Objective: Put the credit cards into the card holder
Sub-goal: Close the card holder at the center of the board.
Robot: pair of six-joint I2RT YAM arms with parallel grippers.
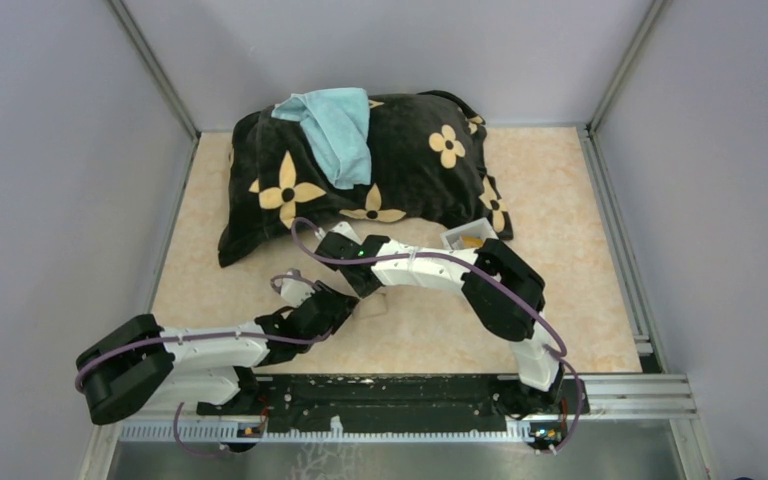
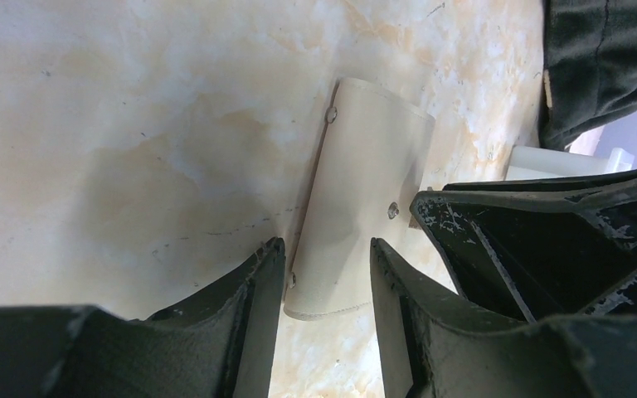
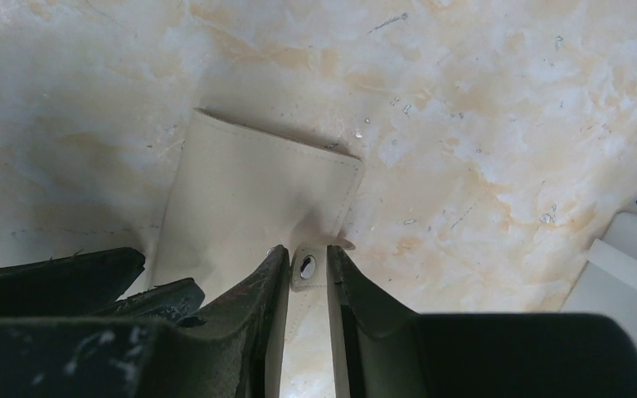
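Small tan leather-like card holder (image 2: 357, 207) sits on the pale marbled surface (image 2: 133, 124), midway along its near edge.
Left fingers (image 2: 249, 315) clamp its long sides; right fingers (image 3: 249, 307) closely flank its snap tab (image 3: 307, 267), pinching or not, can't tell.

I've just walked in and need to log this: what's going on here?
Both arms meet over the tan card holder, which lies on the table. The left gripper clamps one end of it. The right gripper straddles its snap tab; whether it is pinching the tab is unclear.
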